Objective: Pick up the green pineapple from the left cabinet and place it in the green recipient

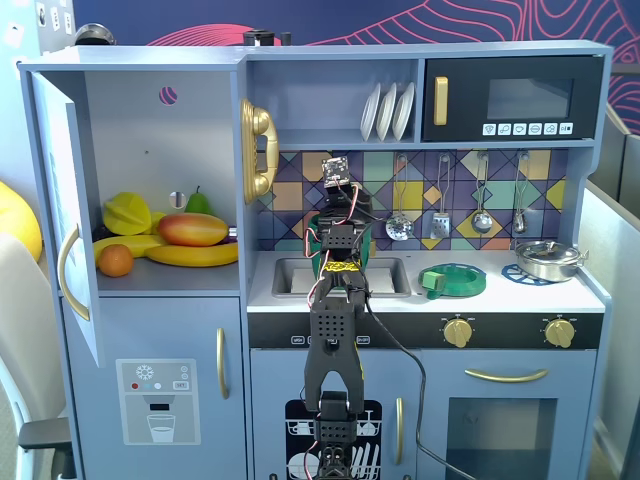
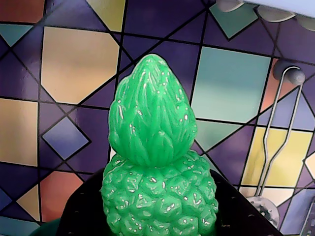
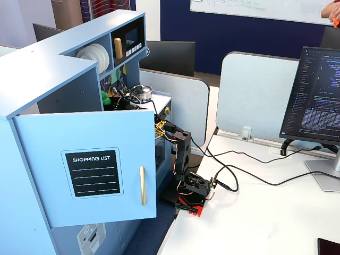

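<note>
Gripper (image 2: 160, 223) clamped around green pineapple (image 2: 156, 162), leafy top upright, before tiled backsplash (image 2: 74, 64)

One fixed view faces the toy kitchen (image 1: 420, 290) head-on, another from its side; the wrist view looks closely at the backsplash (image 2: 231, 83).

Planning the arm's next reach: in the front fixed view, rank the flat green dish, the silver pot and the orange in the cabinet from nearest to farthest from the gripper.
From the gripper, which holds the green pineapple above the sink:
1. Flat green dish, on the counter just right of it.
2. Silver pot, at the counter's far right.
3. Orange, on the left cabinet shelf; too close to the pot to rank firmly.
</note>
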Motion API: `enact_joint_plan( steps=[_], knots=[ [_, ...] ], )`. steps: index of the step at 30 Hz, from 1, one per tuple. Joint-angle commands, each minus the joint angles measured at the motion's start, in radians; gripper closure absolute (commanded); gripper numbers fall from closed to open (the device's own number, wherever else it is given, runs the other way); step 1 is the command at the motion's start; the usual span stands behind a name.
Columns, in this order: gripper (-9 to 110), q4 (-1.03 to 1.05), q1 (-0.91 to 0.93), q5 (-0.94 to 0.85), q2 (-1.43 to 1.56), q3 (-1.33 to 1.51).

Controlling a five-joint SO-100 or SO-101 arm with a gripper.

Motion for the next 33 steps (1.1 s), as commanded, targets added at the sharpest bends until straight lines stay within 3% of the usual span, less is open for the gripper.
enact_joint_plan(
  steps=[1,5,19,33],
  knots=[
    [84,-0.029,0.0,0.077,0.002,-0.104],
    [66,-0.046,0.0,0.195,-0.011,-0.124],
    [66,-0.015,-0.023,0.23,0.055,-0.097],
    [65,0.084,-0.117,0.23,0.713,0.586]
  ],
)
